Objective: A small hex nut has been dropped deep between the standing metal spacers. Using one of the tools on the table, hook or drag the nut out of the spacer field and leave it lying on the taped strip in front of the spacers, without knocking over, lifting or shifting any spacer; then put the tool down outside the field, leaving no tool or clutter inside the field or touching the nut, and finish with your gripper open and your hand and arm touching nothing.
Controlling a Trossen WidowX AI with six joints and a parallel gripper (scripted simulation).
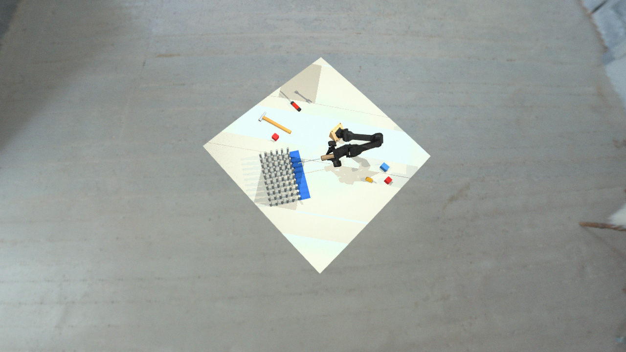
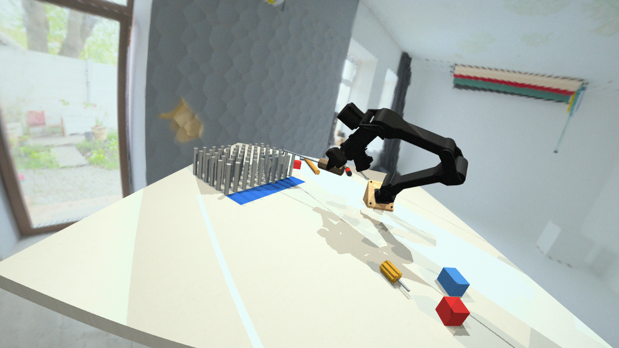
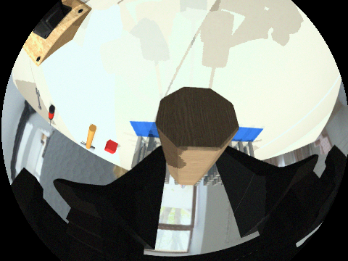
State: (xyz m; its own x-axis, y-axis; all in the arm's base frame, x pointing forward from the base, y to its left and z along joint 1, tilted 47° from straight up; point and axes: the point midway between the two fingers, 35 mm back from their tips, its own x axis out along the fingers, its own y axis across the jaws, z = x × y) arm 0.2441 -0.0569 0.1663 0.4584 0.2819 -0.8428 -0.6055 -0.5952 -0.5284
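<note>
My gripper (image 1: 333, 155) (image 3: 190, 148) is shut on the wooden handle (image 1: 326, 157) (image 2: 323, 163) (image 3: 197, 119) of a tool with a long thin metal shaft. The tool is held above the table. In the top view its shaft points at the spacer field and its far end shows over the blue taped strip (image 1: 305, 192) (image 2: 242, 198) (image 3: 143, 128). In the exterior view the shaft shows at the height of the spacer tops. The metal spacers (image 2: 228, 177) stand upright in rows behind the strip. I cannot make out the hex nut in any view.
A hammer (image 1: 278, 125) (image 2: 311, 166) (image 3: 90, 135) and a red cube (image 1: 275, 137) (image 2: 297, 164) (image 3: 112, 146) lie beside the field. A red screwdriver (image 1: 295, 105) and a wrench (image 1: 302, 96) lie beyond. A yellow screwdriver (image 1: 368, 179) (image 2: 390, 271), a blue block (image 1: 384, 167) (image 2: 453, 281) and another red cube (image 1: 388, 180) (image 2: 452, 310) lie opposite.
</note>
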